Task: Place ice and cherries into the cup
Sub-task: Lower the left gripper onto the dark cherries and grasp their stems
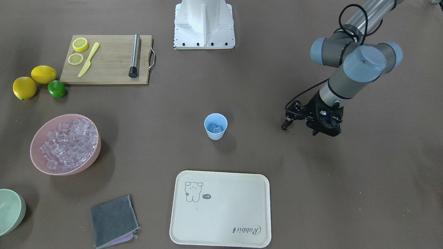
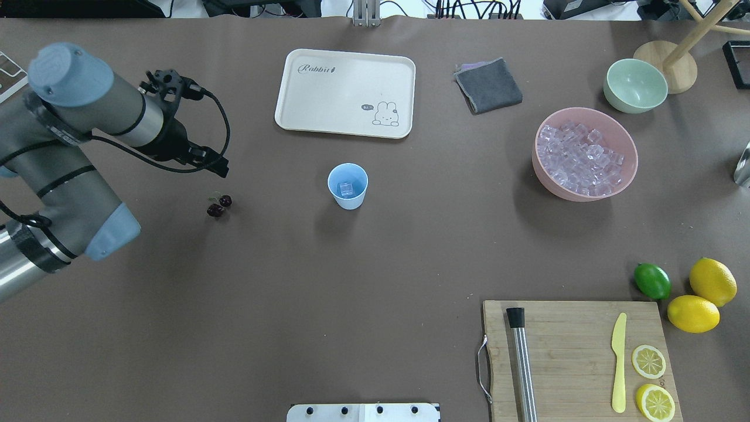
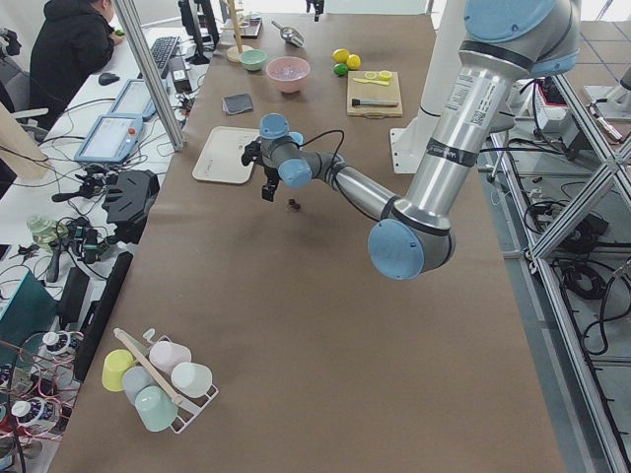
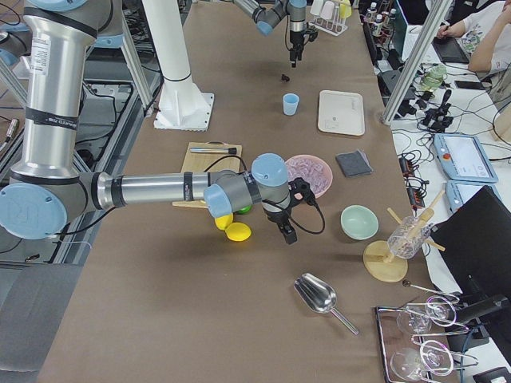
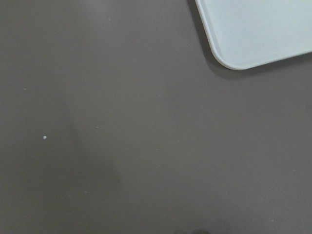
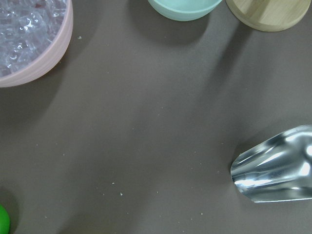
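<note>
The light-blue cup point(image 1: 215, 135) stands mid-table and also shows in the overhead view point(image 2: 350, 201). One ice cube point(image 2: 346, 189) lies in it. More ice point(image 1: 67, 143) fills the pink bowl point(image 2: 551, 181). The cherries point(image 2: 218, 206) lie on the table left of the cup in the overhead view; they also show in the front-facing view point(image 1: 285, 127). My left gripper point(image 1: 325, 133) hangs above the table just beside them, empty; its jaws are wide open. My right gripper point(image 4: 287, 234) shows in the exterior right view, near the pink bowl; I cannot tell its state.
A cream tray point(image 2: 345, 94), a grey cloth point(image 2: 488, 85) and a pale green bowl point(image 2: 636, 85) lie at the far side. A cutting board point(image 2: 574, 357) holds a muddler, knife and lemon slices. Lemons and a lime point(image 2: 652, 281) sit beside it. A metal scoop point(image 6: 275, 165) lies near my right gripper.
</note>
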